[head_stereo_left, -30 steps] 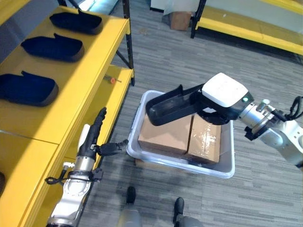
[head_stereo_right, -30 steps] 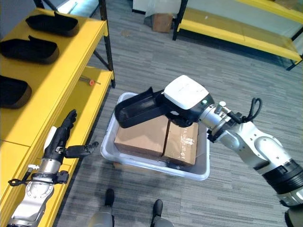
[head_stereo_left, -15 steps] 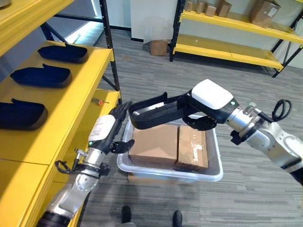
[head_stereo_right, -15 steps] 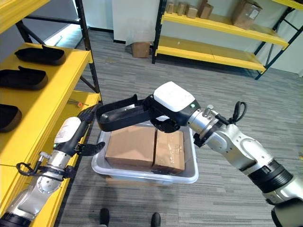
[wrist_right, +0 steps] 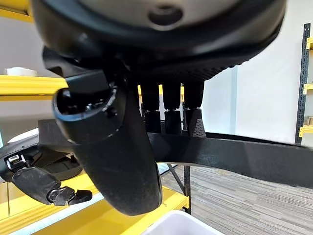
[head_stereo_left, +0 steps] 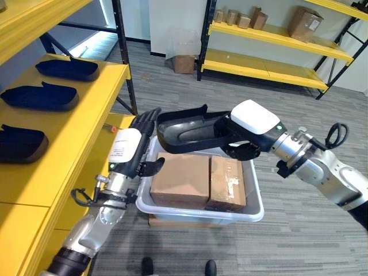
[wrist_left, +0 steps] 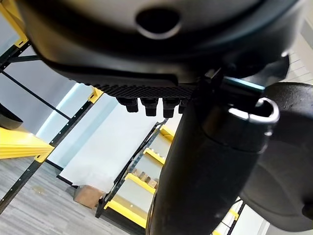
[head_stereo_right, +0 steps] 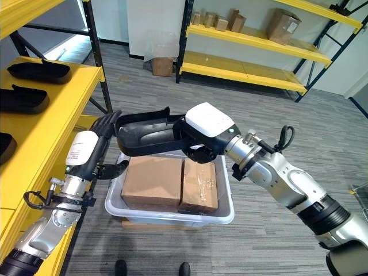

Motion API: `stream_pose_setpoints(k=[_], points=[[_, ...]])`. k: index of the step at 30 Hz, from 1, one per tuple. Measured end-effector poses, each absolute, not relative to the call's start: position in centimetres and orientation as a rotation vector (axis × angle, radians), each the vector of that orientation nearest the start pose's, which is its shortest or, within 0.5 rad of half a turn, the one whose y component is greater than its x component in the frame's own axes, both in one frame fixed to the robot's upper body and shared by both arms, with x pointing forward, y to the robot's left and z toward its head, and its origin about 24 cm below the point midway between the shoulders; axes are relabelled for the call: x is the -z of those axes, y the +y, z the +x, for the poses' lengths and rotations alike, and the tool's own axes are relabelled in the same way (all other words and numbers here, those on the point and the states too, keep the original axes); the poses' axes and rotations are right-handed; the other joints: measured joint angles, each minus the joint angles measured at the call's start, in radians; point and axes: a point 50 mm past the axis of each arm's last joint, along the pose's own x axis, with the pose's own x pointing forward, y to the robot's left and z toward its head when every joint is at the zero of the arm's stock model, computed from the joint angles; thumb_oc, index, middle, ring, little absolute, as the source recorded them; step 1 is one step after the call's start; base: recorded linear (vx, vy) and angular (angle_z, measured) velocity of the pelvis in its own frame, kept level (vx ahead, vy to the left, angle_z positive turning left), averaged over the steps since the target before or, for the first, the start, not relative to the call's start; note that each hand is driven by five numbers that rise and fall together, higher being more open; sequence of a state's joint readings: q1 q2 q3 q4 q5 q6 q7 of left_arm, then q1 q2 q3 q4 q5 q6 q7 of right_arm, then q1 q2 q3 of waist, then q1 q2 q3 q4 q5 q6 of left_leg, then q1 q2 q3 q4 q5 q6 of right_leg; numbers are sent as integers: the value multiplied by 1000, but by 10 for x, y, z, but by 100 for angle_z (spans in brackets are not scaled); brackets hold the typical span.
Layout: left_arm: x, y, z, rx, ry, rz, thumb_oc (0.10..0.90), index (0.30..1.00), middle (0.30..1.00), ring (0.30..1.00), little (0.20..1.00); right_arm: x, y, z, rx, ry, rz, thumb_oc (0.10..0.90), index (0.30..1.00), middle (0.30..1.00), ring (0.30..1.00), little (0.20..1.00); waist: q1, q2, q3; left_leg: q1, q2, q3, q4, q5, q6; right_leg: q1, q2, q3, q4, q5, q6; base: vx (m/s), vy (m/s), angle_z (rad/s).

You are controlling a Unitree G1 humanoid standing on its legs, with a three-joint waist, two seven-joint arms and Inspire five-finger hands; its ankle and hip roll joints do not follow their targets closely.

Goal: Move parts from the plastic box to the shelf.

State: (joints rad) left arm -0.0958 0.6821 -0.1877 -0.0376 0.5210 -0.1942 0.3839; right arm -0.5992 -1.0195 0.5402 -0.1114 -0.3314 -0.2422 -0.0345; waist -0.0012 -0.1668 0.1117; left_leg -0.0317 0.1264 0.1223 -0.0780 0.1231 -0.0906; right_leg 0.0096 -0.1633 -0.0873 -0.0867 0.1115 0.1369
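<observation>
The right hand (head_stereo_right: 201, 135) grips a black moulded part (head_stereo_right: 146, 133) above the plastic box (head_stereo_right: 227, 213), near the open left hand (head_stereo_right: 92, 150), so an off-centre hold could tip it short of the shelf (head_stereo_right: 40, 126).

Far side of the room: a yellow rack (head_stereo_left: 276, 35) on black uprights, with several small cardboard cartons (head_stereo_left: 236, 17) at one end of its upper level and a bigger carton (head_stereo_left: 303, 22) at the other. Beneath its near end, a cardboard box (head_stereo_left: 184, 63) on the grey carpeted floor (head_stereo_left: 299, 241), with clear plastic sheeting (head_stereo_left: 181, 46) just behind. Nearer, two brown boxes touching side by side: a wide one (head_stereo_left: 180, 179) and a narrower taped one (head_stereo_left: 227, 183).
</observation>
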Motion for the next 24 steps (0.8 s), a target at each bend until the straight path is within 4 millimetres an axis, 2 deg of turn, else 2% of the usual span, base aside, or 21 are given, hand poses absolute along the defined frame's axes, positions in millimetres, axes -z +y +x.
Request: stream_pose_setpoints(k=[13,24], points=[[-115,210,262,-170,-533,1035,900,1000,1000,1000,1000,-203,-150,289,-494,-764,-1339,400,300,300,300,300,-1,-1,0,13,9,19,0,-4,-4,0,9,20,0,1,-1,4,2,-4],[-125,202,265,-251,-597,989,900,1000,1000,1000,1000,-203,-148,288,-502,-772,-1337,400,300,300,300,300,-4,-3,-2,15,12,21,0,-7,-1,1,11,21,0,1,-1,0,0,0]])
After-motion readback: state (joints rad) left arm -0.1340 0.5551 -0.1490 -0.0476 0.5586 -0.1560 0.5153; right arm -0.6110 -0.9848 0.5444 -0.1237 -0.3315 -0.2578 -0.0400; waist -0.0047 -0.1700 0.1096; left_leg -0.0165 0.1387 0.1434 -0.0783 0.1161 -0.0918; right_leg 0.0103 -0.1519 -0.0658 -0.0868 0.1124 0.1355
